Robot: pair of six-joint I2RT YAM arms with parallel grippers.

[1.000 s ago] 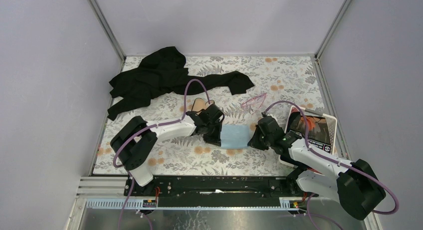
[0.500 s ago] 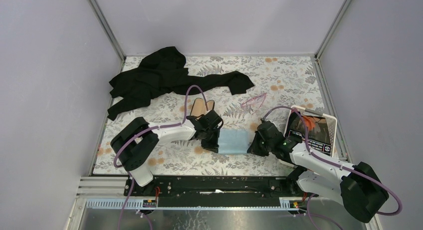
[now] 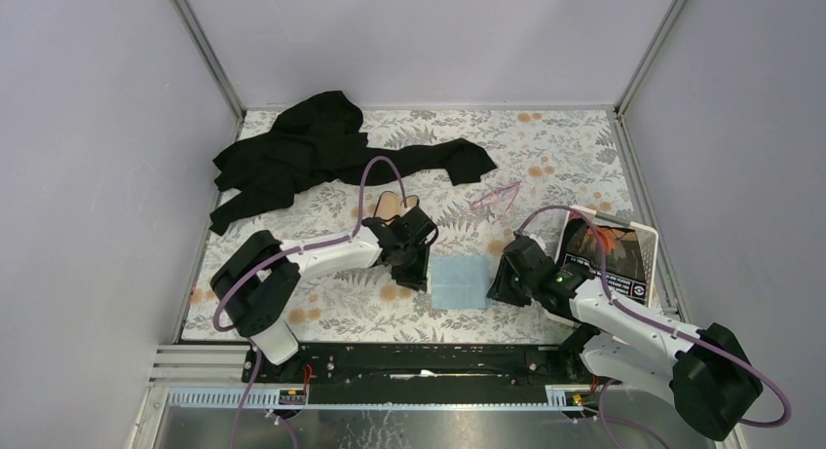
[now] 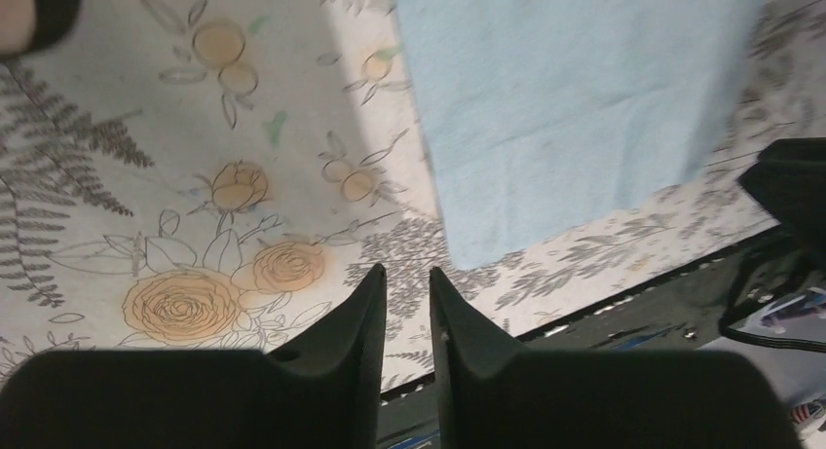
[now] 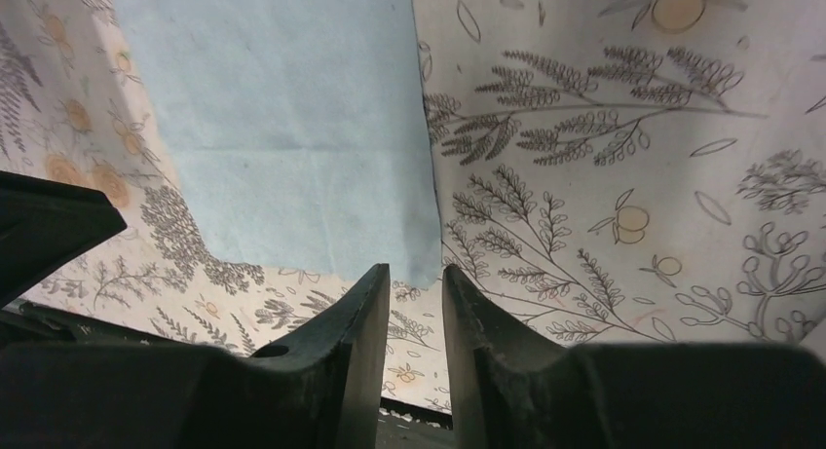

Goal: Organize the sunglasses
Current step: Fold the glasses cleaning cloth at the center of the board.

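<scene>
Light blue cloth (image 3: pixel 459 280): is now released, laid flat. Left gripper (image 4: pixel 407 274), right gripper (image 5: pixel 417 272): fingers are parted narrowly since a second ago, nothing is held. Sunglasses (image 3: pixel 495 198): unmoved.

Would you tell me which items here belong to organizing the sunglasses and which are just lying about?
Belong to the job: pink sunglasses, open black case, light blue cloth.
Just lying about: black garment, white box on the right.
</scene>
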